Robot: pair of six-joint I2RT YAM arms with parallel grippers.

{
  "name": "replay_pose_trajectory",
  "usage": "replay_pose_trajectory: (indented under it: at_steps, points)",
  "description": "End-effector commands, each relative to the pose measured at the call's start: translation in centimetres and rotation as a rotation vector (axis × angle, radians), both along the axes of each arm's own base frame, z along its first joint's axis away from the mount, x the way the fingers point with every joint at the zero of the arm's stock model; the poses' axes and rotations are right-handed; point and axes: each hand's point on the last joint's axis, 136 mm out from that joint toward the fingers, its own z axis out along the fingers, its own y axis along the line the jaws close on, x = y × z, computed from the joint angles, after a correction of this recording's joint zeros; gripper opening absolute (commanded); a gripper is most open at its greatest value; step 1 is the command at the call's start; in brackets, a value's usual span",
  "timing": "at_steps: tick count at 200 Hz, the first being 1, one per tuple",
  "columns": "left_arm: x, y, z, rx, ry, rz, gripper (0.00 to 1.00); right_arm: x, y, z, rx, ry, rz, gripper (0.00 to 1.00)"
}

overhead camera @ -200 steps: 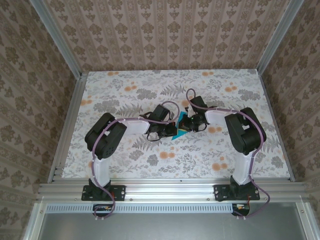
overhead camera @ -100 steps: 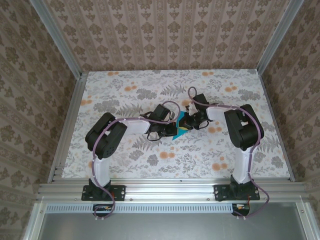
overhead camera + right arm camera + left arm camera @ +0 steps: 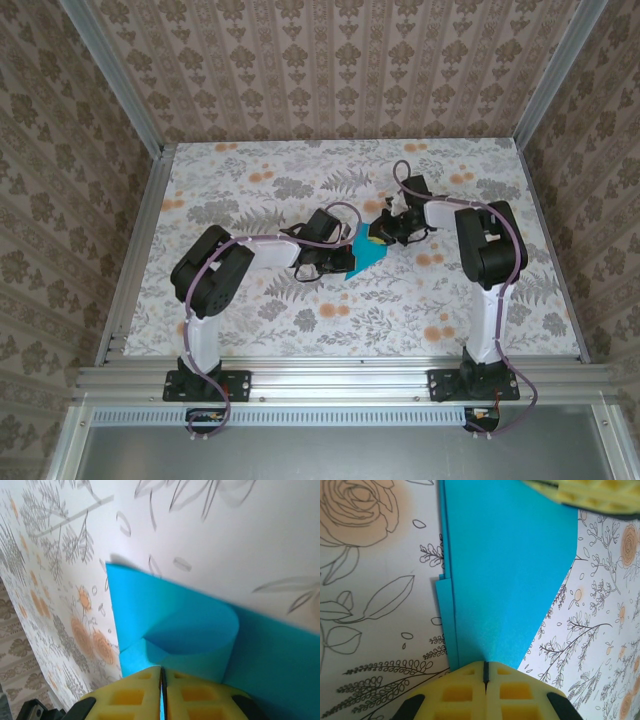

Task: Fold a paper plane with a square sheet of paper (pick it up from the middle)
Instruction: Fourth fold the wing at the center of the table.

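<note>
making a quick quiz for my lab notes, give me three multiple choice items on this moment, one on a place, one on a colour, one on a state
1. Where on the table is the sheet of paper?
A) mid-table, between the two arms' tips
B) far left corner
C) on the near metal rail

2. What colour is the paper?
A) white
B) red
C) teal-blue

3. How are the left fingers?
A) wide open
B) shut on the paper's narrow end
C) shut, clear of the paper

Answers: 1 A, the top view shows it between the arms' tips; 2 C, all three views show teal-blue; 3 B, the left wrist view shows the yellow pads together with the paper running in between them.
</note>
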Motion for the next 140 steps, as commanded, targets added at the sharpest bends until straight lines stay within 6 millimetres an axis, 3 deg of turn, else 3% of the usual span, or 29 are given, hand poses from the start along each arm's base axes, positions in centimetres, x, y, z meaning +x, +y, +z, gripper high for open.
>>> replay_pose_trajectory:
  at_steps: [1, 51, 85, 110, 140]
  points:
    - [-6.9, 6.5, -7.9, 0.321, 0.260, -0.036, 0.02, 3.9, -4.4, -1.4, -0.112, -0.067, -0.123, 0.13]
    - [-6.8, 6.3, -7.6, 0.318, 0.257, -0.038, 0.02, 6.7, -5.4, 0.5, -0.102, -0.105, -0.160, 0.13]
    - [-6.3, 5.8, -7.1, 0.312, 0.240, -0.035, 0.02, 7.9, -5.8, 5.6, -0.101, -0.209, -0.167, 0.15]
    - [-5.7, 5.5, -6.6, 0.305, 0.224, -0.027, 0.02, 5.9, -5.3, 8.0, -0.072, -0.245, -0.172, 0.16]
    - [-5.2, 5.2, -6.4, 0.303, 0.214, -0.016, 0.02, 1.5, -2.9, 6.8, -0.038, -0.195, -0.138, 0.17]
